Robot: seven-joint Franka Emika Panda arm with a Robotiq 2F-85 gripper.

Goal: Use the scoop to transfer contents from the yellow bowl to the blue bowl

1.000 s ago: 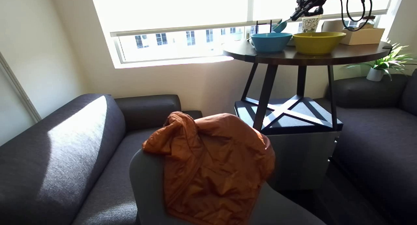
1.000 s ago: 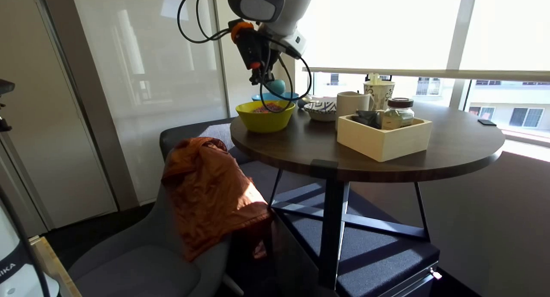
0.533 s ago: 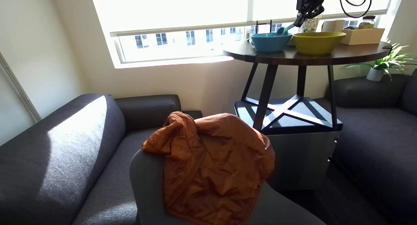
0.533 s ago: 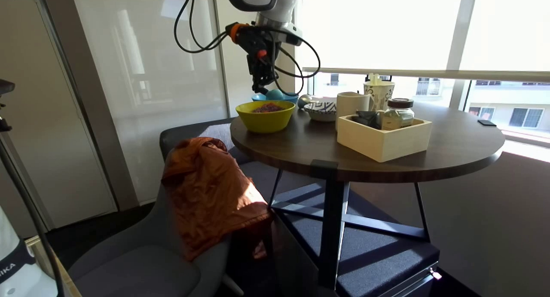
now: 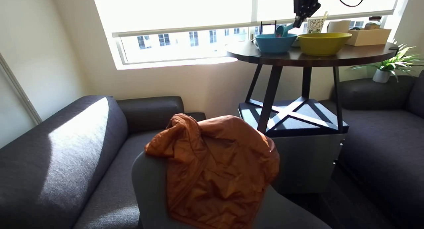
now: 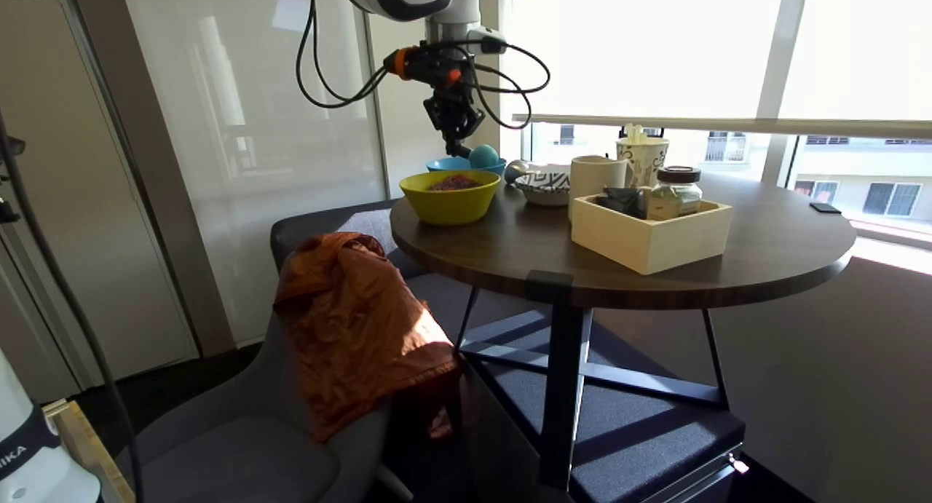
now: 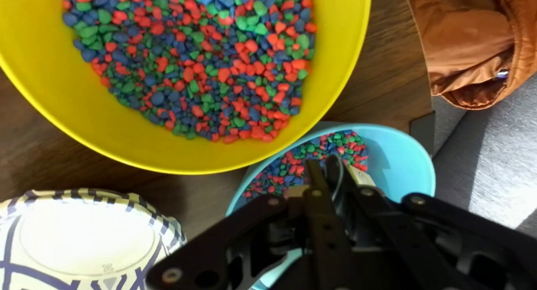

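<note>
The yellow bowl (image 7: 126, 151) holds many red, green and blue pebbles (image 7: 188, 71). Beside it stands the blue bowl (image 7: 405, 155), with similar pebbles (image 7: 348, 145) covering part of its floor. My gripper (image 7: 325, 166) is shut on the scoop's handle, above the blue bowl. In an exterior view the teal scoop (image 5: 282, 30) tips down at the blue bowl's rim, with a few reddish bits at its mouth. The round back of the scoop (image 6: 483, 156) shows over the blue bowl (image 6: 441, 165), partly behind the yellow bowl (image 6: 448, 206). The fingers mostly hide the scoop in the wrist view.
A patterned bowl (image 6: 542, 196) stands near both bowls. Further along the dark round table (image 6: 510, 252) are a pale mug (image 6: 591, 177), a patterned cup (image 6: 642, 161) and a wooden box (image 6: 644, 241) with a jar. An orange jacket (image 6: 357, 335) hangs on a chair by the table's edge.
The gripper has swung more upright and the scoop has come lower, turning from level to mouth-down over the blue bowl. The bowls have stayed in place.
</note>
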